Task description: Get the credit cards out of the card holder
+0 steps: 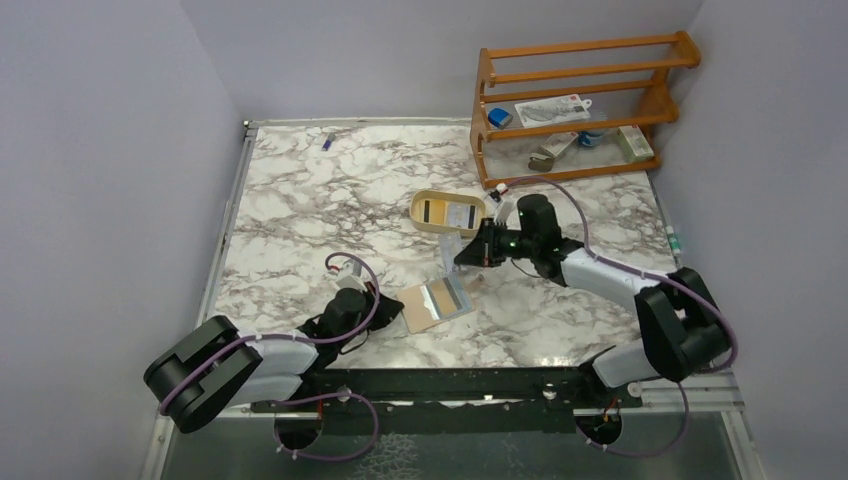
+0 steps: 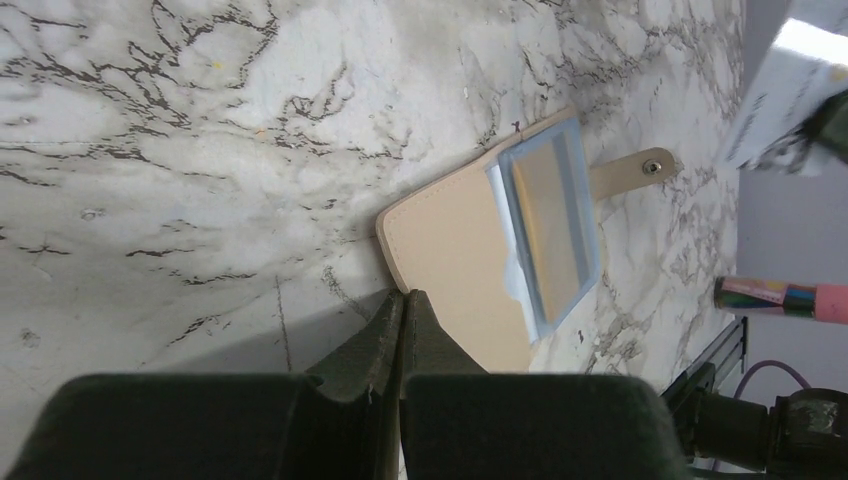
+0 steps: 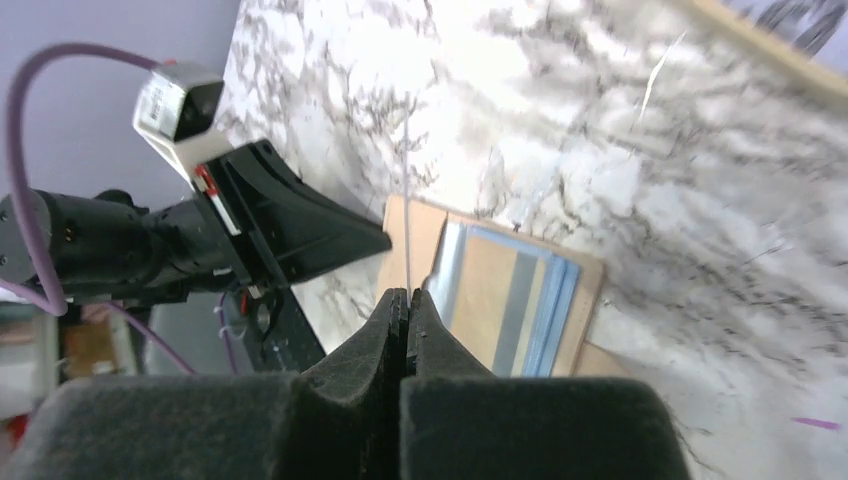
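Observation:
The tan card holder (image 1: 435,303) lies open on the marble table with credit cards still in its pockets (image 2: 550,220), blue-edged and yellowish. My left gripper (image 1: 385,315) is shut, and its tips (image 2: 403,295) rest against the holder's (image 2: 450,250) near left edge. My right gripper (image 1: 468,255) hovers above and behind the holder, shut on a whitish credit card (image 1: 452,255). In the right wrist view that card (image 3: 407,200) is edge-on, a thin pale line rising from the gripper (image 3: 405,295), with the holder (image 3: 590,290) below it.
A cream oval tray (image 1: 413,212) behind the right gripper holds a dark-striped card and a whitish one. A wooden rack (image 1: 580,100) with small items stands at the back right. A small purple item (image 1: 327,141) lies at the far edge, and a pen (image 1: 672,238) at the right edge.

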Robot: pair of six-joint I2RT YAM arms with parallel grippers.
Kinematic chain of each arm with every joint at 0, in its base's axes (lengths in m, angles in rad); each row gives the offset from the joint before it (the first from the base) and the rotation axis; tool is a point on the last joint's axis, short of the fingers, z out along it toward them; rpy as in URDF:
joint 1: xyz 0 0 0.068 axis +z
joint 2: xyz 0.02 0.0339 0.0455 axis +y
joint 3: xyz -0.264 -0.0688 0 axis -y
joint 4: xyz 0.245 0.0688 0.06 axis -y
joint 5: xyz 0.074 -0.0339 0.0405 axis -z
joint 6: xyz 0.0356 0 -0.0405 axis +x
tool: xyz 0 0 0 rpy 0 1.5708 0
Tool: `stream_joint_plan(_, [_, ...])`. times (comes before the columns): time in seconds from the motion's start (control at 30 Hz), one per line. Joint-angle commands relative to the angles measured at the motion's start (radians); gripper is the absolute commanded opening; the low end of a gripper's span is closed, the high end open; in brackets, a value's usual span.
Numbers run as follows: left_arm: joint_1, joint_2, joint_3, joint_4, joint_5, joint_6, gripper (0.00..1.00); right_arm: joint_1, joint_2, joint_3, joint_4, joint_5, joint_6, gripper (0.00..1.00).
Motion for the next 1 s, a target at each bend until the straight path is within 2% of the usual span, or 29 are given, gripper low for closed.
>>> stream_joint_plan(0.0, [0.007,-0.029,-0.023,-0.095,-0.004,0.042,0.0,-0.027,-0.093,0.051,-0.197,0.138,-0.103,0.01])
stream_joint_plan(0.1, [0.007,-0.047,-0.02,-0.107,-0.005,0.052,0.0,-0.07,-0.082,0.104,-0.176,0.137,-0.095,0.01])
stream_joint_plan(0.3, [0.007,-0.078,-0.02,-0.14,-0.007,0.062,0.0,-0.143,0.107,0.243,-0.11,0.075,-0.029,0.01])
stream_joint_plan(0.5, [0.007,-0.109,-0.021,-0.166,-0.013,0.061,0.0,-0.159,0.251,0.351,-0.082,0.066,0.045,0.01])
stream_joint_plan(0.97, [0.007,-0.153,-0.025,-0.212,-0.014,0.073,0.0,-0.172,0.33,0.342,-0.029,0.123,0.089,0.01])
